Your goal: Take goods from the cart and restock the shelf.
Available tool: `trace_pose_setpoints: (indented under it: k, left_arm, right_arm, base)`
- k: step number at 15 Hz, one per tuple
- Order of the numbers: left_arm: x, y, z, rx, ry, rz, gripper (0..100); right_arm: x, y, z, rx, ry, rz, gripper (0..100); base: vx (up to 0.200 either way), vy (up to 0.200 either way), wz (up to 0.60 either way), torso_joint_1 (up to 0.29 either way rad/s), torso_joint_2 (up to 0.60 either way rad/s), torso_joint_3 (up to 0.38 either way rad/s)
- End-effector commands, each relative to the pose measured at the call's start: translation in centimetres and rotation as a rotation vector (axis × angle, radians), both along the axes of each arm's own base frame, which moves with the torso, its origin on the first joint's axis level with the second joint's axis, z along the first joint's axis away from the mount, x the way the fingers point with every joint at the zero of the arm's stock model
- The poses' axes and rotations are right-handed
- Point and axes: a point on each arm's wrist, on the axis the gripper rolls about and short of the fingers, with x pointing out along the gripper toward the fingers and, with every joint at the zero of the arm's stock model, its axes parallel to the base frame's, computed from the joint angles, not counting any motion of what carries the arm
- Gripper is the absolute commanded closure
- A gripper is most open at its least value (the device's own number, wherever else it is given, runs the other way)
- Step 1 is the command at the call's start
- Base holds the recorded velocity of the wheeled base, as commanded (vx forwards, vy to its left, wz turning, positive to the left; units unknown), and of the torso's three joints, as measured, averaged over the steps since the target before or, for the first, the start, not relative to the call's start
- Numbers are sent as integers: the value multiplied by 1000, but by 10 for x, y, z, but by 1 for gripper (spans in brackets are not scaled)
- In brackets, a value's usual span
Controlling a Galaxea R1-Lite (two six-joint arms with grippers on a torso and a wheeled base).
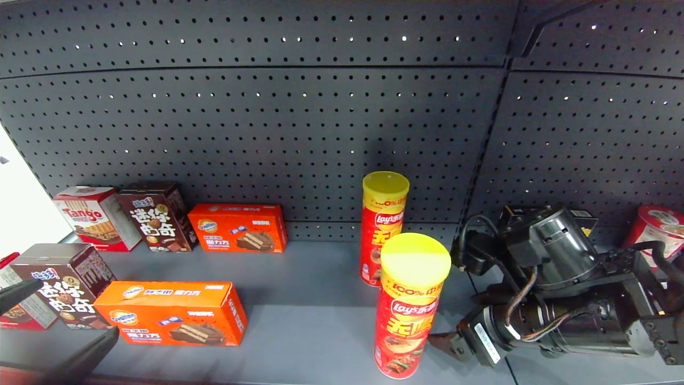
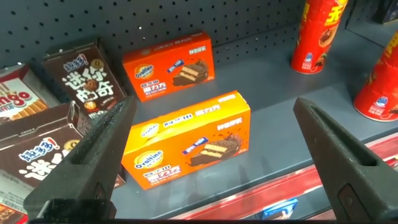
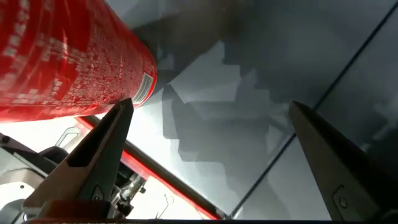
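Front can (image 1: 411,305) upright on shelf (image 1: 310,321), placement apparently done; right tool (image 3: 211,106) spread beside it; left tool (image 2: 214,102) spread, empty; further restocking likely.

Shop, snack aisle. Dark pegboard (image 1: 267,133) backs a grey shelf (image 1: 310,315), and an upright post (image 1: 489,133) splits the panels. Sealed retail packs face outward, with like stock set in depth: front can (image 1: 411,305) and back can (image 1: 383,224), front orange box (image 1: 171,313) and back orange box (image 1: 238,227). A wafer box (image 1: 93,216) and brown box (image 1: 157,216) stand alongside. A red strip (image 2: 249,198) runs along the shelf's front edge.
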Motion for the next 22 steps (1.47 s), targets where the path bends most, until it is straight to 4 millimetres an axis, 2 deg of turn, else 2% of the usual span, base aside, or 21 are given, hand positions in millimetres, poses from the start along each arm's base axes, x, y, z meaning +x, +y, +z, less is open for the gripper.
trace_pose_setpoints:
  k: [1, 22]
  left_arm:
    - [0, 0, -2, 1, 6, 0, 0]
    - [0, 0, -9, 3, 26, 0, 0]
  right_arm:
    - [2, 4, -1, -4, 1, 3, 0]
    - [7, 16, -6, -10, 4, 24, 0]
  base:
    - [0, 0, 0, 0, 0, 0]
    - [0, 0, 0, 0, 0, 0]
